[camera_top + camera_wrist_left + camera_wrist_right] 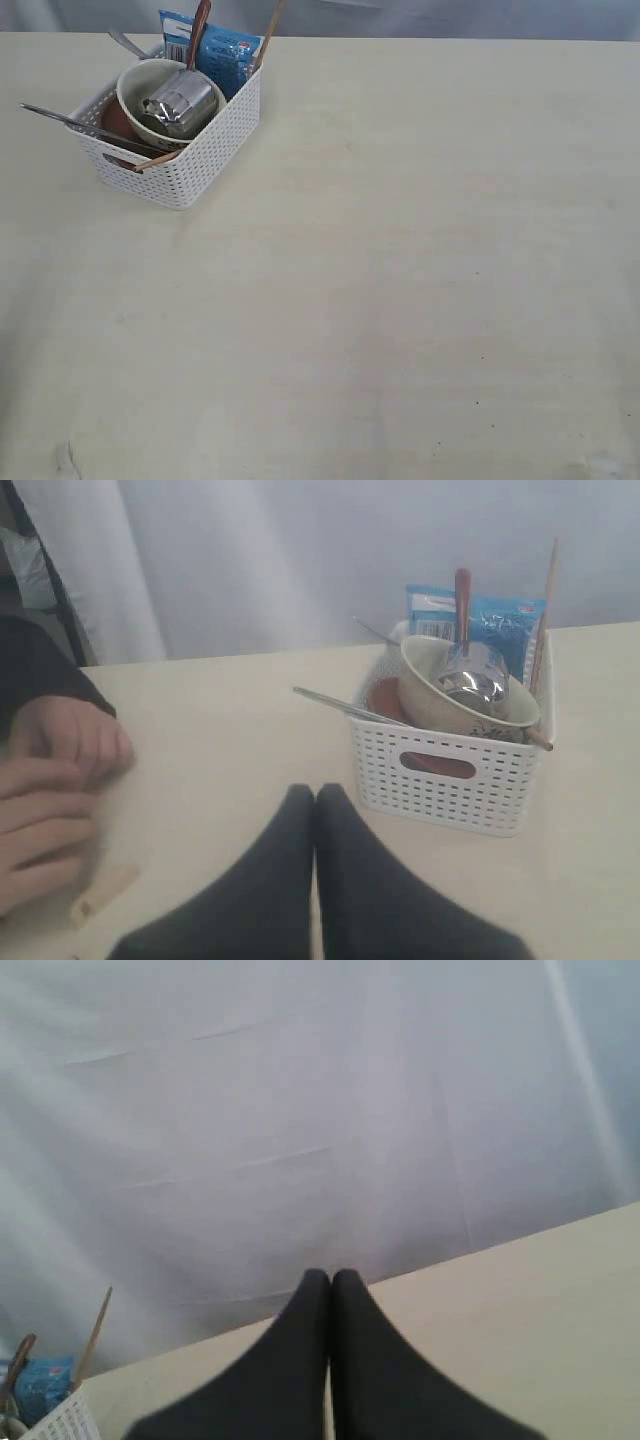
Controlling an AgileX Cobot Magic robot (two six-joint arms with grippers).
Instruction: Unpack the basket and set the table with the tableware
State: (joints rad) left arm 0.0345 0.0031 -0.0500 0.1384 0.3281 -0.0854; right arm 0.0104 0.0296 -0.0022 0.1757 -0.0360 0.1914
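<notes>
The white basket [215, 140] stands at the far left of the table [400, 300]. Inside it a cream bowl [135, 85] holds a steel cup [182, 102] on its side. A dark red spoon [200, 25] and a chopstick [270, 25] stick up, steel cutlery [60, 118] juts out sideways, and a reddish-brown plate [115, 120] leans beside the bowl. My left gripper [315, 792] is shut and empty, a short way in front of the basket [450, 780]. My right gripper [330, 1278] is shut and empty above the table, with the basket's corner [65, 1422] far off. Neither gripper shows in the exterior view.
A blue snack packet [225, 50] stands at the back of the basket. A person's hand [60, 780] rests on the table beside my left gripper, with a small pale wooden piece [100, 895] near it. A pale curtain [300, 1110] hangs behind the table.
</notes>
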